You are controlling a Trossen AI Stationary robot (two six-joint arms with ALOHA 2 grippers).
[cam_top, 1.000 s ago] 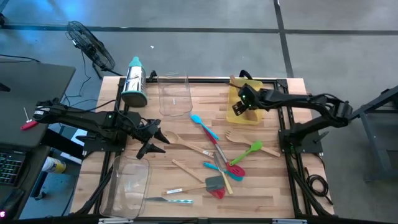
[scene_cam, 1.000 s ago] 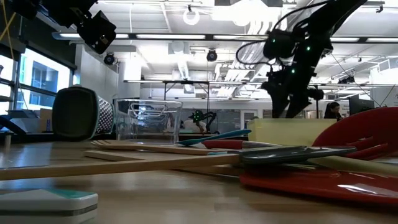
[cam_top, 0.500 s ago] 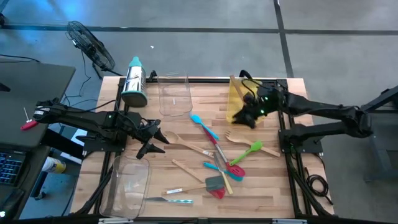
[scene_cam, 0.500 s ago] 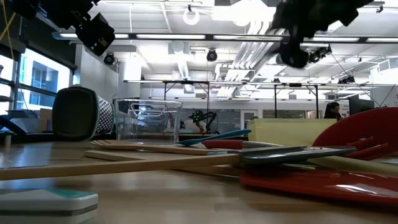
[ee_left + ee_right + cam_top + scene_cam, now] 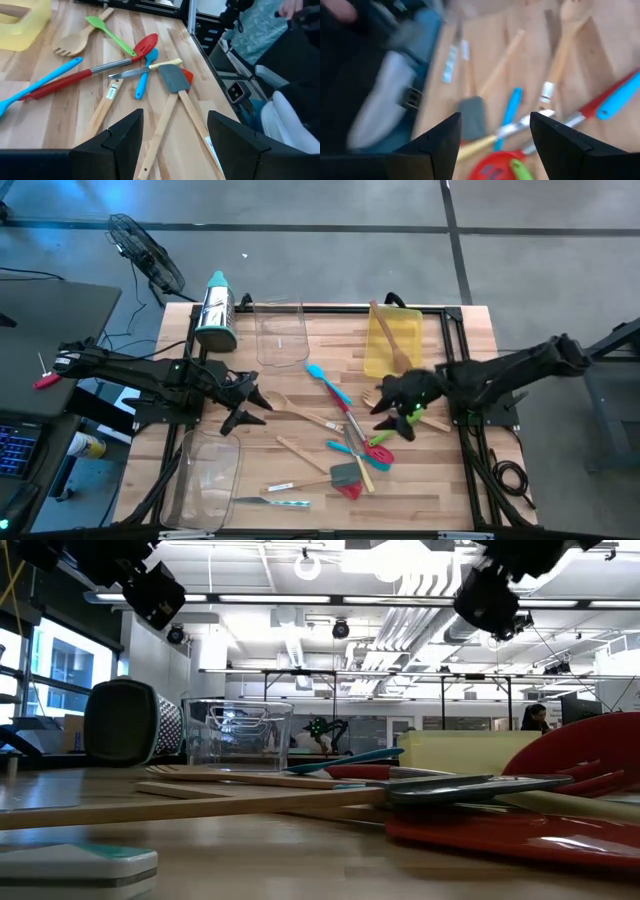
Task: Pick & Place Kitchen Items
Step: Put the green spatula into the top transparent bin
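Observation:
Several utensils lie flat in the middle of the wooden table: a blue spatula (image 5: 328, 383), a green spatula (image 5: 403, 421), a wooden fork (image 5: 384, 401), a red slotted spatula (image 5: 145, 45) and a grey spatula (image 5: 345, 475). A wooden spoon (image 5: 388, 338) lies in the yellow bin (image 5: 408, 320), its handle end over the bin's far left corner. My right gripper (image 5: 396, 416) hovers open and empty over the green spatula and the fork; its wrist view (image 5: 495, 135) looks down on the pile. My left gripper (image 5: 250, 405) waits open and empty left of the pile.
A steel grater with a teal top (image 5: 215, 310) and a clear bin (image 5: 281, 332) stand at the far edge. A second clear bin (image 5: 207, 475) sits at the near left corner, with a slim knife (image 5: 270, 502) beside it. A fan (image 5: 145, 250) stands on the floor beyond the table.
My right gripper has moved from over the yellow bin toward the table's near edge and now stands over the green spatula and wooden fork. The wooden spoon stays behind in the yellow bin.

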